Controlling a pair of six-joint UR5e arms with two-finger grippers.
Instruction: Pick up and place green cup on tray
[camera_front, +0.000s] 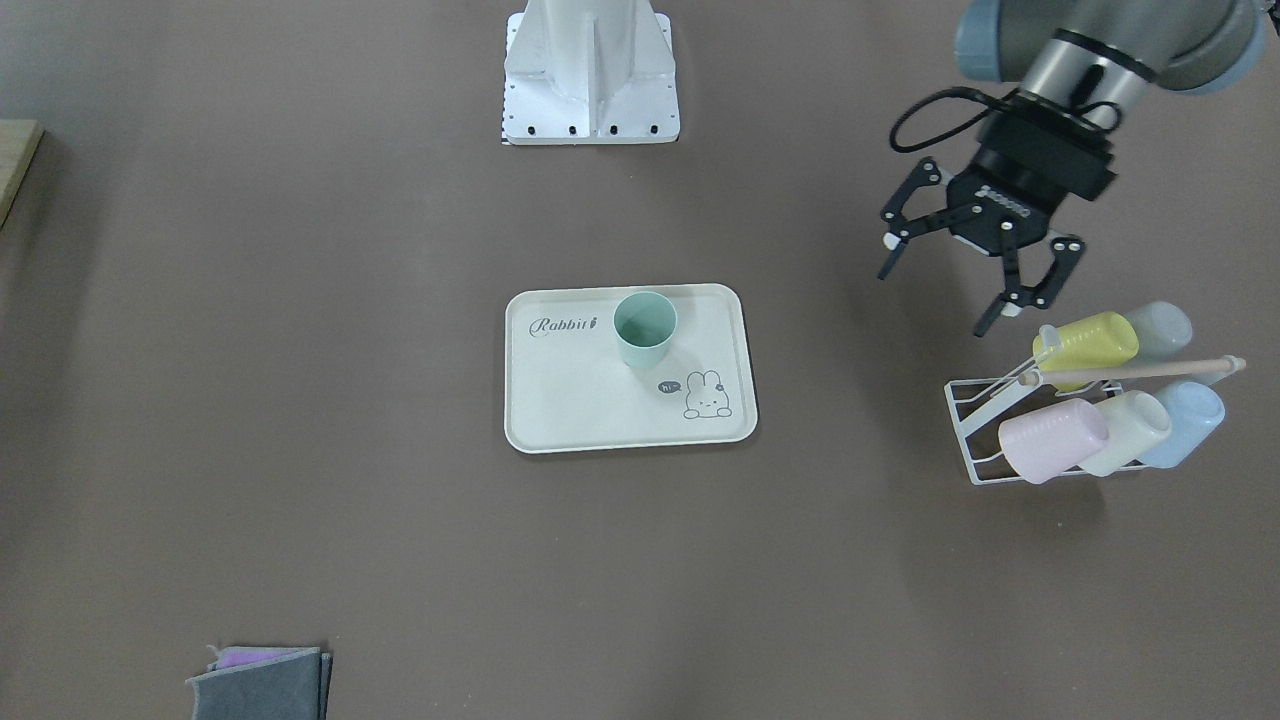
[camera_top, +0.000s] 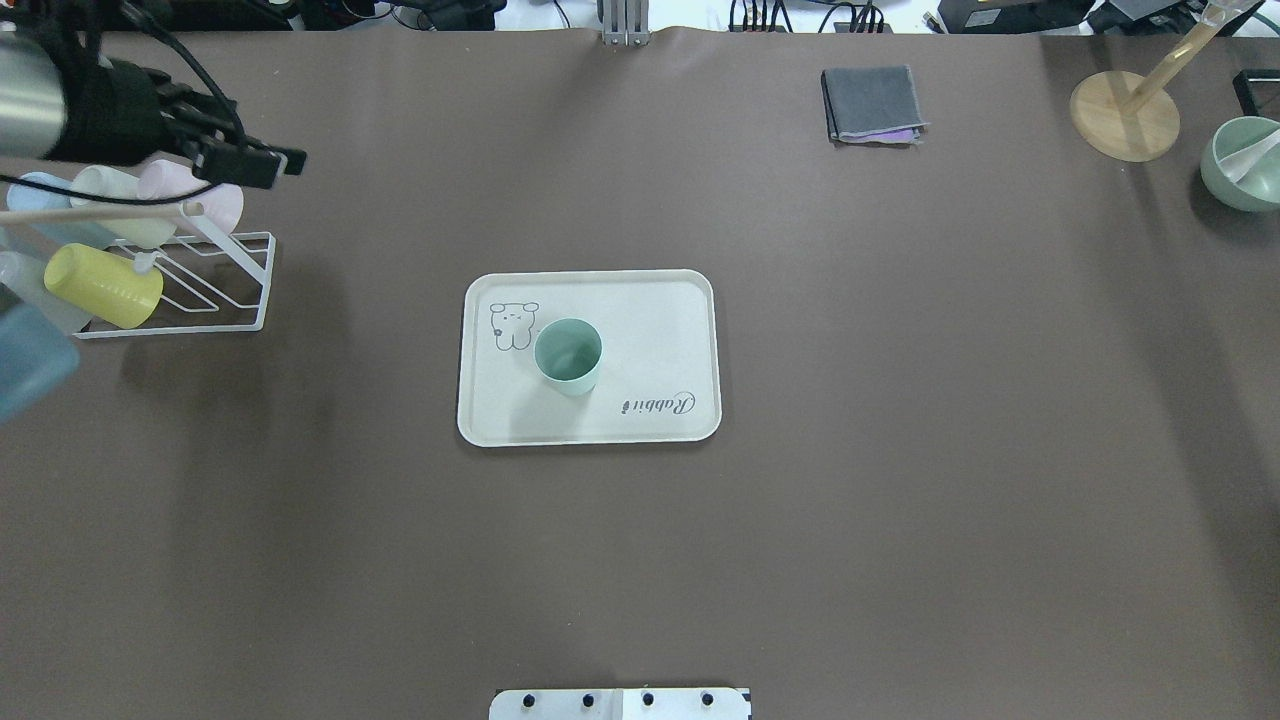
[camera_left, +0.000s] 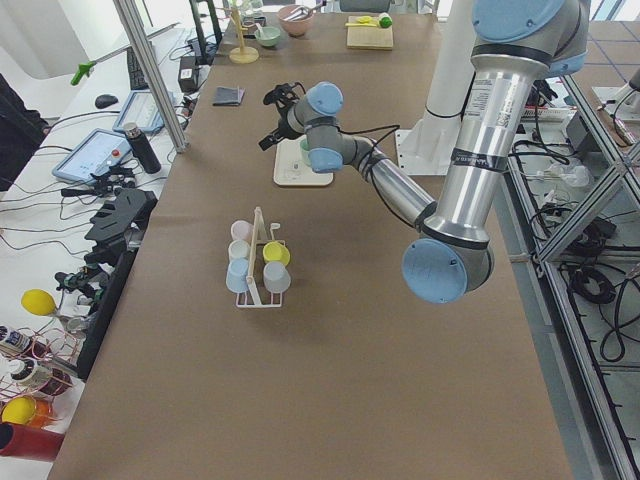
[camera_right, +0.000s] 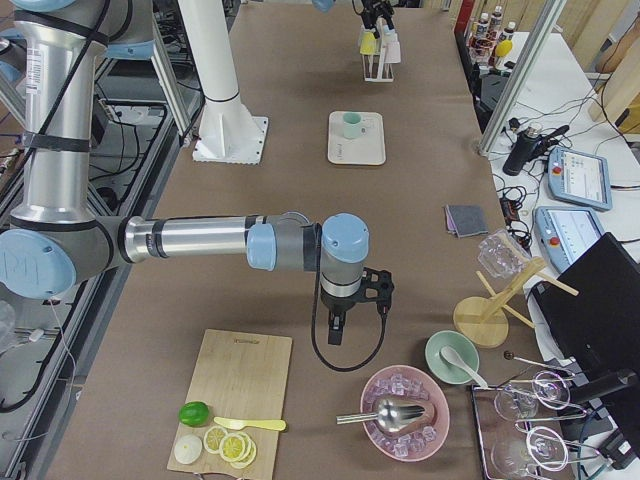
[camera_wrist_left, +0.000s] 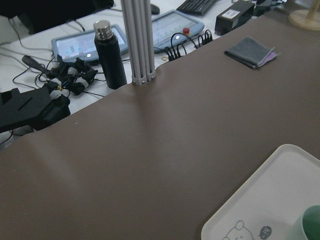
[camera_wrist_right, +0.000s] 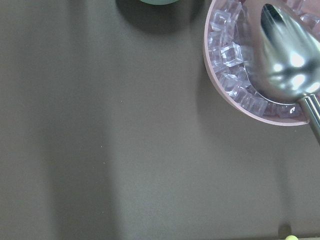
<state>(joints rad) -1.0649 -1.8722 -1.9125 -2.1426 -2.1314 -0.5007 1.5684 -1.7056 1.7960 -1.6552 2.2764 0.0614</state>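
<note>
The green cup (camera_front: 645, 328) stands upright on the cream tray (camera_front: 590, 400), near the "Rabbit" script and the bunny drawing. It also shows in the overhead view (camera_top: 568, 355) on the tray (camera_top: 650, 320), and at the lower right corner of the left wrist view (camera_wrist_left: 312, 225). My left gripper (camera_front: 935, 300) is open and empty, raised above the table beside the cup rack, well apart from the tray. My right gripper (camera_right: 338, 325) shows only in the exterior right view, far from the tray, and it is open.
A white wire rack (camera_front: 965, 420) holds a yellow cup (camera_front: 1085, 345), a pink cup (camera_front: 1050, 440), a cream cup (camera_front: 1125, 430) and a blue cup (camera_front: 1185, 420). A folded grey cloth (camera_top: 870, 105) lies far across the table. A pink bowl of ice (camera_wrist_right: 235, 60) sits under my right wrist.
</note>
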